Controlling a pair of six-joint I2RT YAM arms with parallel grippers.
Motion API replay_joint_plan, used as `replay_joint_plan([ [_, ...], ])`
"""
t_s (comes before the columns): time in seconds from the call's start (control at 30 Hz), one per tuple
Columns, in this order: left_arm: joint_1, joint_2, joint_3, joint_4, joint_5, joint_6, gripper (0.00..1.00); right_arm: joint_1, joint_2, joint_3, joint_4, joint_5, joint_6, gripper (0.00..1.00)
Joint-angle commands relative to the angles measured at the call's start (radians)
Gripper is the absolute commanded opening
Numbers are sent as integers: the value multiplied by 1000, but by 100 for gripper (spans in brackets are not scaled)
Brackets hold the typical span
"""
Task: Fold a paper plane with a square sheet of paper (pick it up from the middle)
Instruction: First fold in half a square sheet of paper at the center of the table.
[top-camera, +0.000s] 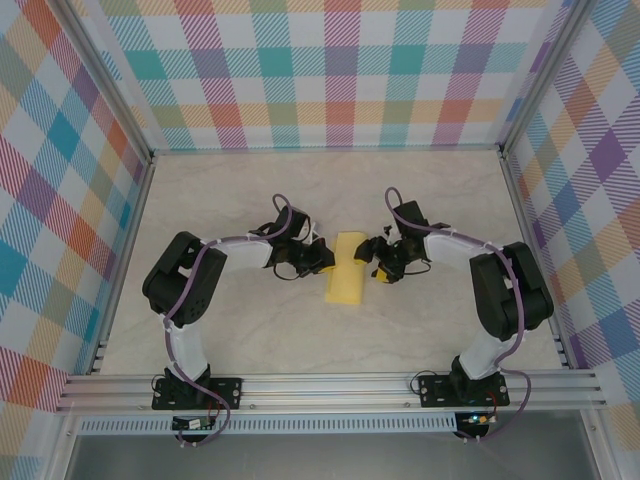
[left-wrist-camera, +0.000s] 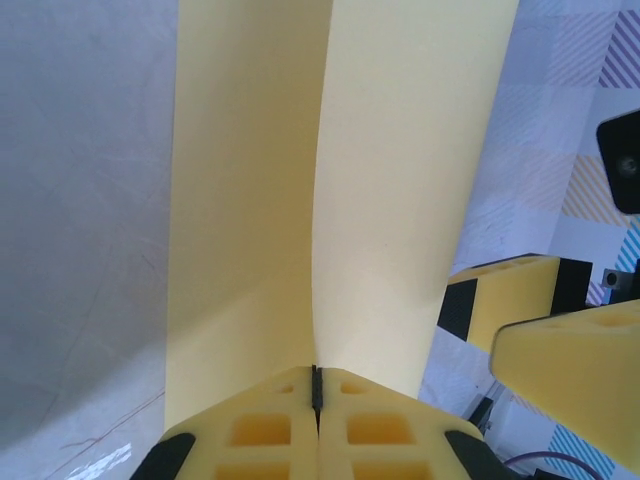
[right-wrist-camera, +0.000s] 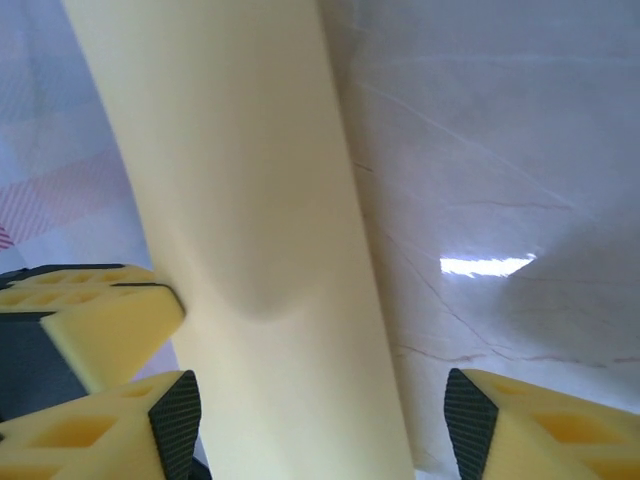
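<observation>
**A:** What has the left tool (left-wrist-camera: 317, 388) got?

**B:** The paper (left-wrist-camera: 400, 180). The tool's two fingers are pressed together with no gap, and the yellow sheet is nipped between their tips. In its wrist view, two leaves of paper run straight ahead from the pinch, one on either side of a line that starts at the tips.

**A:** So the sheet is doubled?

**B:** Bent over, at least. The two leaves meet where the left tool grips. I cannot tell whether there is a sharp crease.

**A:** And the right tool (right-wrist-camera: 320, 425)?

**B:** Its fingers stand well apart and grip nothing. The paper passes between them. It lies close to the finger at the left of that tool's wrist view and well apart from the other finger. Ahead of the tool it runs on as a smooth, rounded band.

**A:** How do the two tools stand to each other?

**B:** They face each other tip to tip, with the paper between them. The left tool's closed tips sit just beside the right tool's nearer finger.

**A:** Where is this on the counter (top-camera: 250, 330)?

**B:** Near its middle, seen from above. One end of the paper reaches past both tools toward the arms' bases. I cannot tell whether it rests on the counter.
</observation>
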Motion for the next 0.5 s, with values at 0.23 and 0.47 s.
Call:
replay_joint_plan([
  [0.23,-9,-17,20,-28,-10,20,5,-4,58,30,22,-21,-5,57],
  [0.47,-9,-12,26,-33,-11,21,6,-3,97,45,29,-43,-10,57],
])
